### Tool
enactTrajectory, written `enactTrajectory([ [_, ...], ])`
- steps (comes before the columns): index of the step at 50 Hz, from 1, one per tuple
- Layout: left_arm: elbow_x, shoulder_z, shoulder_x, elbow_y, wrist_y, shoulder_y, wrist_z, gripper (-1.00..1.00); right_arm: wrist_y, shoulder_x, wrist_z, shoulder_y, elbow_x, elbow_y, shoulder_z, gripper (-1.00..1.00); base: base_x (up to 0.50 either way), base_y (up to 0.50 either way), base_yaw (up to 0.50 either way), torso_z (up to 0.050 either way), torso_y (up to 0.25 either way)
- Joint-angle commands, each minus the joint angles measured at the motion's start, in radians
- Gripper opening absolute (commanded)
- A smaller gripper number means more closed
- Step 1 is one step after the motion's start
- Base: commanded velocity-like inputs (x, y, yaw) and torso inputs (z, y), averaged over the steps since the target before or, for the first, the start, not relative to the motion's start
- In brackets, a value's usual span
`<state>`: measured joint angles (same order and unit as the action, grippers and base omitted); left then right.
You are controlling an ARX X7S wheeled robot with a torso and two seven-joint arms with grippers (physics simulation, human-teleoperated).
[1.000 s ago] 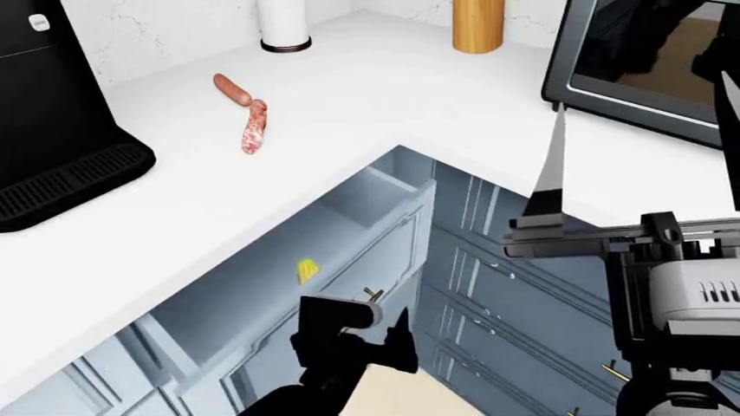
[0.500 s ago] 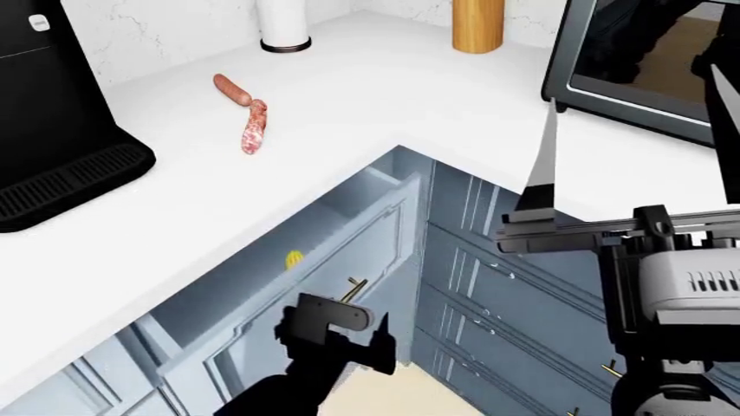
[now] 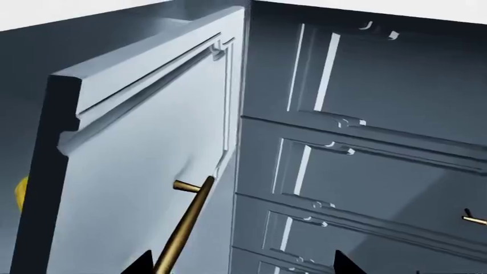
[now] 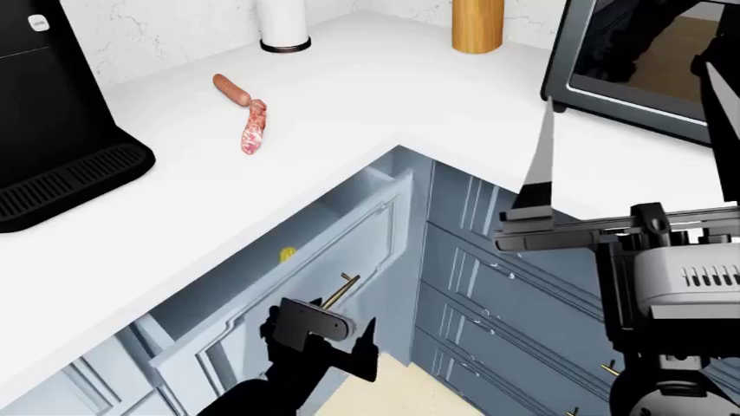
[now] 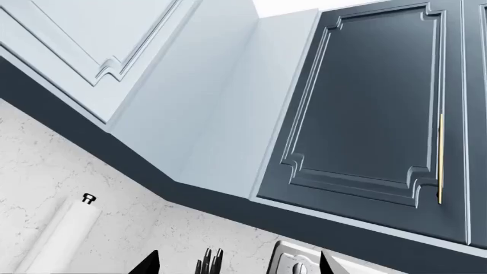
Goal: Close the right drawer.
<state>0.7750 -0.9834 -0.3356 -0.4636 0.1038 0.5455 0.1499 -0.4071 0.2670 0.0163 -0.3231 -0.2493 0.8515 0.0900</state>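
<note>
A black coffee machine (image 4: 52, 113) stands at the left end of the white worktop (image 4: 347, 121). To its right, well back from the front edge, two sausages (image 4: 245, 108) lie end to end, touching. A white paper-towel roll (image 4: 283, 24) and a wooden canister (image 4: 477, 24) stand along the back edge, and a black oven (image 4: 642, 61) sits toward the right end.

Below the worktop's inner corner, a drawer (image 4: 295, 277) stands partly open, its light blue-grey panelled front angled out from the cabinet; a small yellow object (image 4: 284, 254) shows inside it. The slim brass bar handle (image 3: 182, 225) runs down the front. The left tool (image 4: 329, 334) is right at the drawer front beside the handle, its two black fingertips (image 3: 141, 264) spread apart with the handle's lower end between them, gripping nothing.

Right of the drawer are darker blue stacked drawers (image 4: 497, 295). The right tool (image 5: 236, 264) is raised, facing upper cabinets (image 5: 365, 103), fingertips apart and empty.
</note>
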Motion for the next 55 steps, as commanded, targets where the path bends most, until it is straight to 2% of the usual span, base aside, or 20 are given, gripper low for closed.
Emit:
enactTrajectory([
  [1,0.003,0.052,-0.037,-0.094,0.044,-0.002,-0.053,1.00,-0.020,0.000,0.000,-0.014,-0.008,0.003,0.015,1.00,0.00,0.00,0.00,0.000,0.000],
  [10,0.029,0.112,-0.055,-0.127,0.073,0.012,-0.004,1.00,-0.005,0.006,0.005,-0.009,0.002,-0.014,0.014,1.00,0.00,0.00,0.00,-0.001,0.000],
  [18,0.040,0.183,0.053,-0.498,0.210,0.096,-0.120,1.00,-0.012,0.009,0.005,-0.010,0.003,-0.009,0.017,1.00,0.00,0.00,0.00,0.000,0.000],
  [23,0.040,0.201,0.086,-0.615,0.251,0.122,-0.145,1.00,-0.011,0.010,0.009,-0.006,0.003,-0.009,0.016,1.00,0.00,0.00,0.00,0.000,0.000],
  [26,0.037,0.223,0.150,-0.828,0.325,0.176,-0.217,1.00,-0.010,0.011,0.010,-0.006,0.004,-0.009,0.018,1.00,0.00,0.00,0.00,0.000,0.000],
  [29,-0.021,0.260,0.146,-0.845,0.304,0.178,-0.197,1.00,-0.008,0.012,0.012,-0.005,0.005,-0.010,0.019,1.00,0.00,0.00,0.00,0.000,0.000],
  [31,-0.078,0.326,0.139,-0.845,0.290,0.174,-0.196,1.00,-0.013,0.012,0.012,-0.005,0.002,-0.006,0.022,1.00,0.00,0.00,0.00,0.000,0.000],
  [36,-0.259,0.496,0.126,-0.845,0.236,0.163,-0.144,1.00,-0.019,0.009,0.012,-0.006,0.005,0.001,0.025,1.00,0.00,0.00,0.00,0.000,0.000],
  [37,-0.302,0.509,0.080,-0.845,0.149,0.142,0.006,1.00,-0.012,0.010,0.015,-0.001,0.008,0.000,0.023,1.00,0.00,0.00,0.00,0.000,0.000],
  [41,-0.384,0.575,0.072,-0.845,0.077,0.140,0.102,1.00,-0.015,0.011,0.015,-0.002,0.007,0.004,0.026,1.00,0.00,0.00,0.00,0.000,0.000],
  [47,-0.498,0.683,0.065,-0.845,0.050,0.144,0.175,1.00,-0.030,0.009,0.015,-0.006,0.001,0.016,0.032,1.00,0.00,0.00,0.00,-0.002,0.000],
  [55,-0.624,0.768,0.062,-0.845,-0.050,0.159,0.275,1.00,-0.010,0.016,0.023,0.007,0.014,0.008,0.021,1.00,0.00,0.00,0.01,0.000,0.000],
])
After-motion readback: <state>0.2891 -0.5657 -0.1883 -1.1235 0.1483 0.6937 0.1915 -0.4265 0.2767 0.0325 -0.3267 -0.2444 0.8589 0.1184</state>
